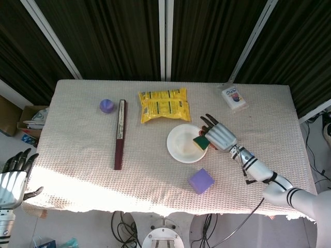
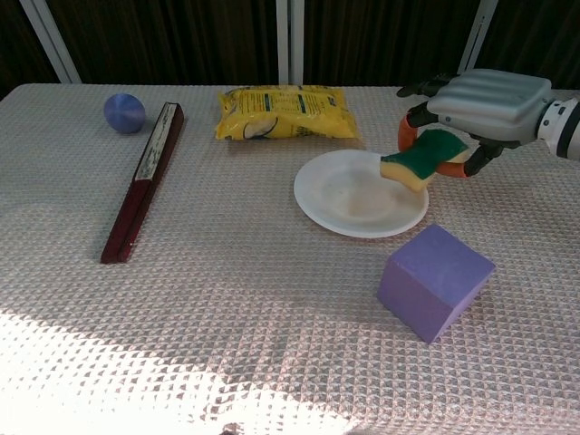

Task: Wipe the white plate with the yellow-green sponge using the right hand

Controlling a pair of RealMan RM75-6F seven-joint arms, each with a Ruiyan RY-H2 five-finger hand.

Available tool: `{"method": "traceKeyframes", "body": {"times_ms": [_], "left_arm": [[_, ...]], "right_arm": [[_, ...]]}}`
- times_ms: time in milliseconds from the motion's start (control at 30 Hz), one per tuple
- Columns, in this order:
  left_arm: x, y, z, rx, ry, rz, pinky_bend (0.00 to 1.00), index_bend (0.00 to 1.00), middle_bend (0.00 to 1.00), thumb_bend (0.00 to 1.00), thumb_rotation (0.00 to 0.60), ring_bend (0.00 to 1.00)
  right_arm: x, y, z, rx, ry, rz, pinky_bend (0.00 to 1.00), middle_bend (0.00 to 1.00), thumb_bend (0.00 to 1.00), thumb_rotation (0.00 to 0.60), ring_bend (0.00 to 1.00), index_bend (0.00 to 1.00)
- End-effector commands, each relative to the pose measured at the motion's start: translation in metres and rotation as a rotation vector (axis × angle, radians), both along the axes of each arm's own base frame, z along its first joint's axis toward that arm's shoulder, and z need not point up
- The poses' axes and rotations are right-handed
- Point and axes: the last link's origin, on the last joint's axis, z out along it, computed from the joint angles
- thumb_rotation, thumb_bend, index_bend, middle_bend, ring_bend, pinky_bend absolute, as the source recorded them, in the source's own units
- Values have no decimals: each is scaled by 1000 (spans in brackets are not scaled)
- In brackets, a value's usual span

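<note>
Over the white plate (image 2: 349,195), 3 o'clock rim: yellow-green sponge (image 2: 420,159), tilted, gripped by right robot hand (image 2: 476,104). Left robot hand (image 1: 13,175): off tabletop (image 1: 77,170), 8 o'clock, fingers spread, holding nothing.

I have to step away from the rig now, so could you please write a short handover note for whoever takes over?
Right hand holds the yellow-green sponge, tilted, above the right edge of the white plate. Whether it touches the plate cannot be told.
Left hand is idle off the table's left side, holding nothing, fingers apart.
Done: sponge picked up and brought over the plate.
Left: lower it and wipe.
</note>
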Motion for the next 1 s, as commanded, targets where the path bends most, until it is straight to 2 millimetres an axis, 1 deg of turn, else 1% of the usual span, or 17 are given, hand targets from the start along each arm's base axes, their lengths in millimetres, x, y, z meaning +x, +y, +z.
{"method": "traceKeyframes", "body": {"times_ms": [33, 133, 267, 500, 600, 733, 833, 1000], "left_arm": [[-1, -1, 1, 3, -3, 4, 117, 138, 23, 63, 600, 51], [-3, -3, 1, 5, -6, 11, 117, 138, 23, 63, 600, 51], [-6, -3, 0, 3, -9, 13, 117, 138, 23, 63, 600, 51], [-9, -4, 0, 4, -14, 20, 117, 138, 23, 63, 600, 51], [-9, -4, 0, 6, -15, 19, 117, 138, 23, 63, 600, 51], [-9, -4, 0, 7, -16, 16, 117, 138, 23, 62, 600, 51], [-8, -4, 0, 9, -16, 10, 117, 138, 23, 63, 600, 51], [-8, -5, 0, 8, -16, 12, 117, 138, 23, 63, 600, 51]], "right_arm": [[16, 5, -23, 41, 11, 45, 0, 335, 303, 600, 1, 444], [25, 3, -35, 43, 26, 73, 0, 338, 313, 600, 7, 444], [32, 2, -49, 49, 51, 94, 0, 337, 317, 600, 11, 444], [31, 5, -66, 63, 83, 109, 0, 351, 327, 600, 22, 470], [31, 4, -65, 55, 78, 117, 0, 354, 335, 600, 23, 474], [38, 1, -58, 28, 31, 125, 0, 357, 336, 600, 29, 474], [43, -1, -56, 20, 30, 137, 0, 359, 337, 600, 33, 476], [44, -2, -66, 30, 88, 153, 0, 359, 340, 600, 33, 477]]}}
